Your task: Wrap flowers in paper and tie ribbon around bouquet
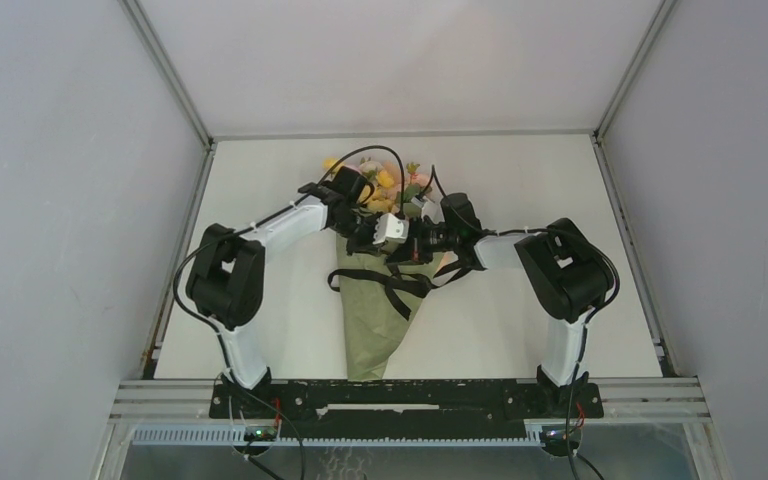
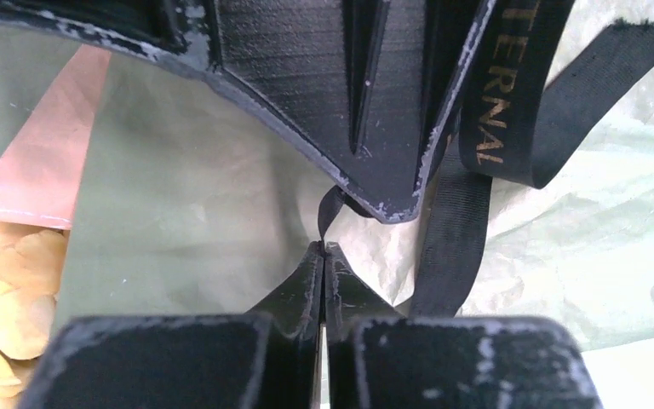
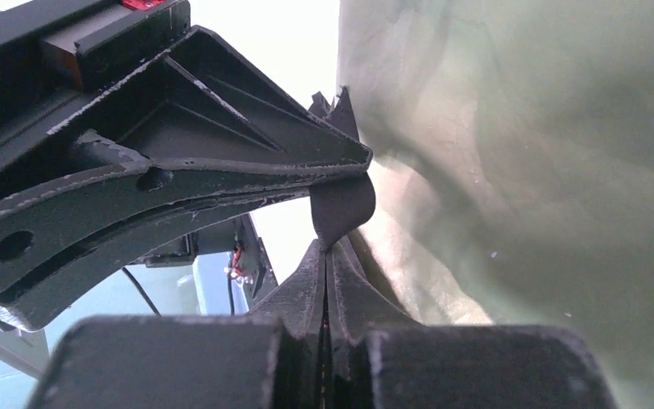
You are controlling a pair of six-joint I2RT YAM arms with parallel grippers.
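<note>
The bouquet [image 1: 375, 320] lies mid-table, its narrow end towards the arm bases. It is a cone of olive-green paper [image 2: 179, 187] with a peach-orange lining [image 2: 43, 162], and the flowers [image 1: 392, 180] show at the far end. The black ribbon [image 1: 400, 287] crosses the cone's middle, and in the left wrist view a gold-lettered loop of ribbon [image 2: 494, 102] hangs at the upper right. Both grippers meet tip to tip above the cone. My left gripper [image 2: 324, 249] is shut on a short stretch of ribbon. My right gripper [image 3: 325, 247] is shut on the ribbon [image 3: 341, 209] too.
White table [image 1: 520, 330] with grey walls on three sides and a metal frame rail [image 1: 410, 390] at the near edge. In each wrist view the other gripper's black fingers [image 2: 349, 85] [image 3: 179, 170] are very close, filling the top in the left view and coming in from the left in the right view.
</note>
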